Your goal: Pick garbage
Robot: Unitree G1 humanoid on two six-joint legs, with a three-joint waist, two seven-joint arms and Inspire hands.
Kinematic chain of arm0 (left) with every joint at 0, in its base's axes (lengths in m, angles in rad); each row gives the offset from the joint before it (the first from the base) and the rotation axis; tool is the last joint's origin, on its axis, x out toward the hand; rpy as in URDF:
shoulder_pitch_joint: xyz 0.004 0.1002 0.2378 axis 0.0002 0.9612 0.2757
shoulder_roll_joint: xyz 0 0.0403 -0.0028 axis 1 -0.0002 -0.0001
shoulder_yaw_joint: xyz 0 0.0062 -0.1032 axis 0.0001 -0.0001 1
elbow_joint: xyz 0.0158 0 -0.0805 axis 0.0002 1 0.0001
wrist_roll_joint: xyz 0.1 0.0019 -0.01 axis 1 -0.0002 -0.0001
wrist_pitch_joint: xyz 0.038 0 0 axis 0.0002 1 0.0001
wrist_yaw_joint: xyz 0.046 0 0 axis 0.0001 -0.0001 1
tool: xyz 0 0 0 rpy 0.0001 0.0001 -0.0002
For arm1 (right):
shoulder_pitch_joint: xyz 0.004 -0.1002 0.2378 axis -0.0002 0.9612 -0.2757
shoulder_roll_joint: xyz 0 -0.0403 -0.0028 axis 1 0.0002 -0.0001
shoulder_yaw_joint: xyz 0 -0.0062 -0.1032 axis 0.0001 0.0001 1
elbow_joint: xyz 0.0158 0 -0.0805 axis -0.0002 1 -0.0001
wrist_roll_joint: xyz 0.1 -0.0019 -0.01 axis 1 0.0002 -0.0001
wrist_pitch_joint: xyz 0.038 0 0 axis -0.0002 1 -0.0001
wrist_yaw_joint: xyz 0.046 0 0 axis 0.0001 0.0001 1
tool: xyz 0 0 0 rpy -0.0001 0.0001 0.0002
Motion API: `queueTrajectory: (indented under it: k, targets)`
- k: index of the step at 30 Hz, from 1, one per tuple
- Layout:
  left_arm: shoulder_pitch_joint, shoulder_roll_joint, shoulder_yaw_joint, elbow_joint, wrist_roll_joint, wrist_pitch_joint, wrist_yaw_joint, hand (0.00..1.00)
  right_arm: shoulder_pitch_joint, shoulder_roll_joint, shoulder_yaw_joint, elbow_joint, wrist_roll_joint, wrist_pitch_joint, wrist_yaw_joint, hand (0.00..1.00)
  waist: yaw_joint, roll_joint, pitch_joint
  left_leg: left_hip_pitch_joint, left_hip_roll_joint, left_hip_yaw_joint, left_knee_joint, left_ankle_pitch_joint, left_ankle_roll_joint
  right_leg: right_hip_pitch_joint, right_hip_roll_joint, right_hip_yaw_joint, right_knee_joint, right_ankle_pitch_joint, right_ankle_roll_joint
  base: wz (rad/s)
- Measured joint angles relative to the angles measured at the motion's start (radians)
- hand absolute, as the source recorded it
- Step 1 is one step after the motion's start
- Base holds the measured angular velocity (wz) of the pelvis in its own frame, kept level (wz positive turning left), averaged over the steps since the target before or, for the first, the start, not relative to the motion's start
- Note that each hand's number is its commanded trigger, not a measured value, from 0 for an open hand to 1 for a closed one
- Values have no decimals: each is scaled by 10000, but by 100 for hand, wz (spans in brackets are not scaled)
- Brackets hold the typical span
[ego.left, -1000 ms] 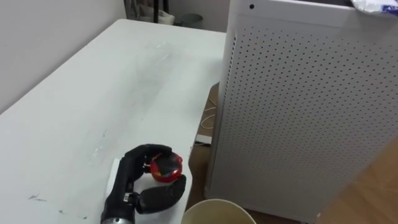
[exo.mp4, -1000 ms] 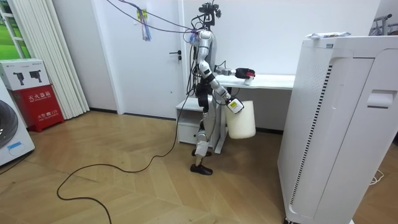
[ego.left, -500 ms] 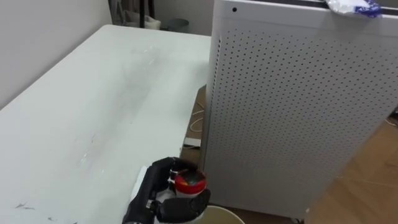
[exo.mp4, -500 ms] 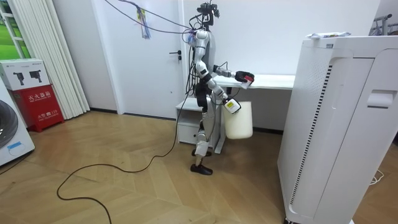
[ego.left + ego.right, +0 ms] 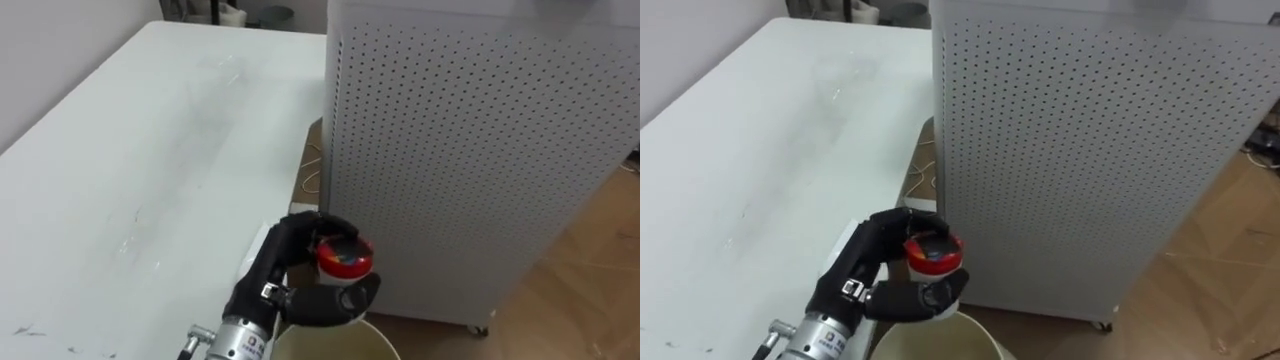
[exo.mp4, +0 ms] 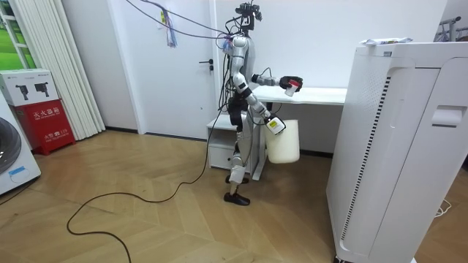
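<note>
In the left eye view the left hand (image 5: 297, 268) has its fingers and thumb curled round a small red-capped piece of garbage (image 5: 344, 257), directly above the cream bucket (image 5: 372, 338), with the white table (image 5: 120, 170) to the hand's left and a perforated white cabinet (image 5: 470, 150) to its right. In the room view that hand is raised beside the table's edge, and the right hand (image 6: 273, 125) sits lower, against the bucket. The right eye view shows the thumb across the near side of the garbage and the fingers over it.

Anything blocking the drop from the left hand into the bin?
Nothing visible. The left hand holds the red-lidded tub just above the bin's open rim, beside the white perforated cabinet.
</note>
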Motion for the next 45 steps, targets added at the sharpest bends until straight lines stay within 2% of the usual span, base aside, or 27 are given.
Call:
queueTrajectory:
  k: [5, 8, 15, 17, 18, 19, 28, 38, 45]
  targets:
    - [-51, -108, -66, -65, -199, 10, -776, 100, -311, -4, -222, 13, -17, -1, -235, 100, -124, 5, 0, -199, 5, 89, 91, 0, 0, -188, -14, -16, 14, 3, -5, -2]
    - [-51, -91, -145, -64, -379, 11, -932, 100, -373, -12, -236, 15, 41, -1, -382, 100, -267, 38, 11, -301, 8, 90, 102, 0, 0, -262, -20, -44, 2, 13, -21, 0]
    - [-47, -51, -402, 437, -558, 9, -1147, 100, -659, -118, -319, 102, 44, -9, -723, 100, -316, 170, 56, -463, 36, 314, 97, 1, -1, -668, -36, 65, 238, 23, -39, -12]
    - [-48, -51, -414, 891, -551, 25, -1162, 88, -827, -114, -319, 101, 18, -12, -747, 100, -369, 201, 74, -597, 33, 451, 102, 2, 1, -871, -39, 186, 290, 25, -42, -17]
    - [-47, -50, -419, 979, -551, 57, -1166, 60, -842, -114, -319, 101, 19, -12, -747, 100, -390, 208, 77, -620, 33, 466, 102, 2, 1, -928, -40, 203, 340, 25, -42, -7]
    - [-43, -47, -424, 1074, -542, 151, -1168, 0, -854, -113, -322, 89, 2, -13, -747, 100, -452, 217, 76, -689, 34, 476, 116, 2, 2, -1005, -42, 210, 373, 25, -42, -3]
    - [-82, -81, -492, 1259, -534, 250, -1212, 0, -945, -106, -609, 84, -112, -17, -768, 100, -600, 280, 85, -1087, 35, 562, 219, 9, 12, -1492, -43, 335, 556, 25, -42, -2]
    - [-221, -135, -519, 1303, -541, 277, -1308, 0, -1009, -78, -561, 132, -205, 62, -761, 100, -596, 287, 89, -1066, 35, 656, 243, 9, 13, -1495, -44, 387, 580, 24, -42, 0]
    - [-322, -131, -540, 1303, -541, 275, -1287, 0, -1023, -118, -608, 128, -323, 43, -910, 100, -739, 281, 90, -929, 34, 745, 227, 9, 13, -1456, -31, 513, 612, 25, -42, -7]
